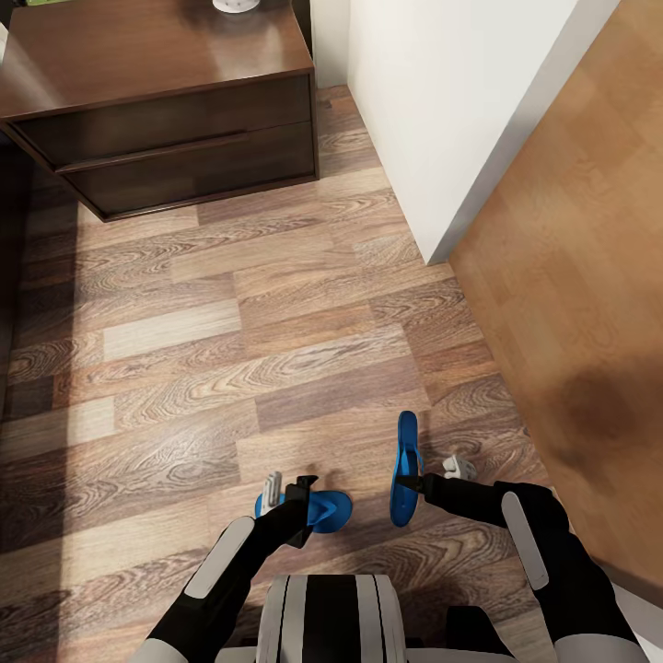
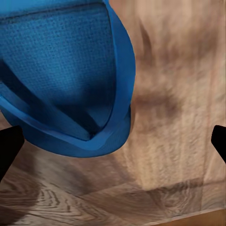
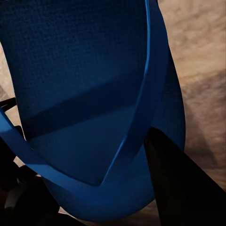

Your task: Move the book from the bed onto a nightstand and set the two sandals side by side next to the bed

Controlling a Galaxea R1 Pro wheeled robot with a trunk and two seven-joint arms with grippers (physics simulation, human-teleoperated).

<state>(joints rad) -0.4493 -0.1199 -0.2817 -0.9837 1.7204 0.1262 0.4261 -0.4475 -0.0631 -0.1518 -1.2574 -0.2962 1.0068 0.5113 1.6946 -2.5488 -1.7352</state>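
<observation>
Both arms reach low over the wood plank floor (image 1: 230,368), each with a blue flip-flop at its tip. The left gripper (image 1: 293,502) sits right on top of the left sandal (image 1: 324,509), which lies flat beneath and just ahead of it; in the left wrist view that sandal (image 2: 66,80) fills the space in front of the camera while the two dark fingertips (image 2: 9,150) stand far apart at the frame's edges, clear of the rubber, so the left gripper is spread wide and holding nothing. Over on the other side, the right gripper (image 1: 425,482) presses against the right sandal (image 1: 405,470), which stands up on its edge, long and narrow, directly at the fingers. The right wrist view shows the sandal (image 3: 89,94) very close, its thong strap (image 3: 136,122) running across the sole, with one dark finger (image 3: 183,188) laid against it; whether that gripper is clamped cannot be told. The two sandals lie near each other but apart, with bare floor between them. Well ahead of both grippers stands the dark brown nightstand (image 1: 166,120) with its two drawers, a small white object (image 1: 236,5) on its top. To the right of it rises a white wall (image 1: 433,101). No lettering or label is readable anywhere.
</observation>
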